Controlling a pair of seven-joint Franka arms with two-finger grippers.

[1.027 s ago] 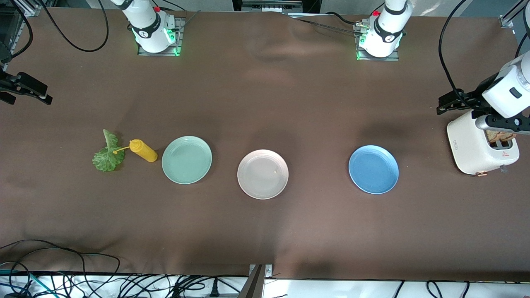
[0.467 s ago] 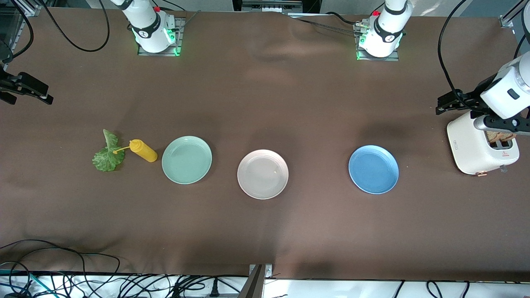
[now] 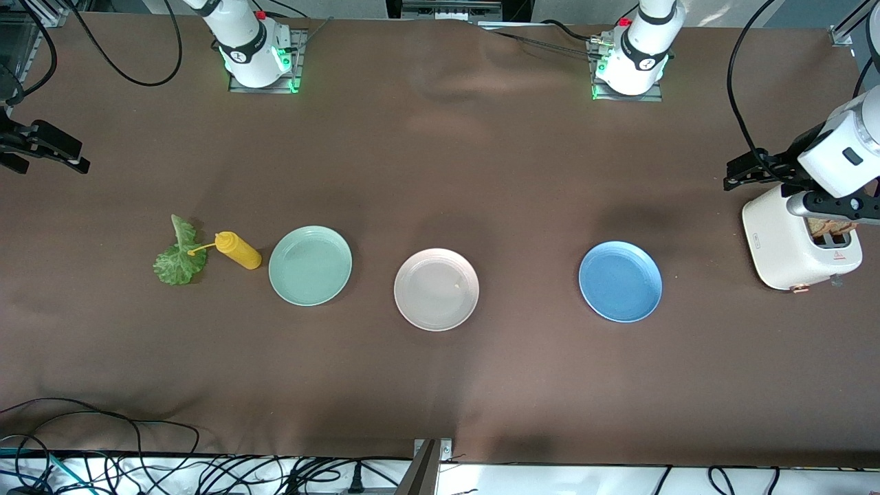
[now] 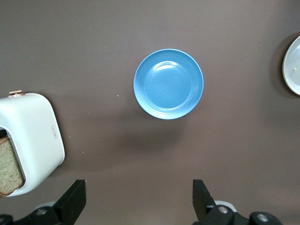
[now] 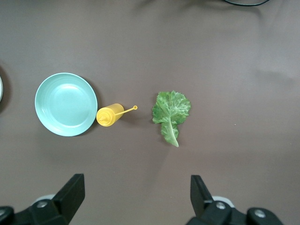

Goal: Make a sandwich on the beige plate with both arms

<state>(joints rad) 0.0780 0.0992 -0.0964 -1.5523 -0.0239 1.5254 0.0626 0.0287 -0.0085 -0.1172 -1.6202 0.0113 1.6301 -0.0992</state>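
Observation:
The beige plate (image 3: 436, 289) lies bare in the middle of the table, between a mint green plate (image 3: 310, 265) and a blue plate (image 3: 621, 281). A green lettuce leaf (image 3: 180, 256) lies flat toward the right arm's end; the right wrist view shows this lettuce leaf (image 5: 171, 111) too. Brown bread (image 3: 828, 227) stands in a white toaster (image 3: 790, 240) at the left arm's end, the same bread (image 4: 9, 166) showing in the left wrist view. My left gripper (image 4: 138, 199) hangs open over bare table beside the toaster. My right gripper (image 5: 136, 194) hangs open over bare table near the lettuce.
A yellow squeeze bottle (image 3: 238, 250) lies on its side between the lettuce and the mint green plate, its nozzle toward the leaf. Cables run along the table edge nearest the front camera. The brown cloth has shallow wrinkles.
Both hands have drifted only a little. Nothing on the table has moved, and both grippers stay open.

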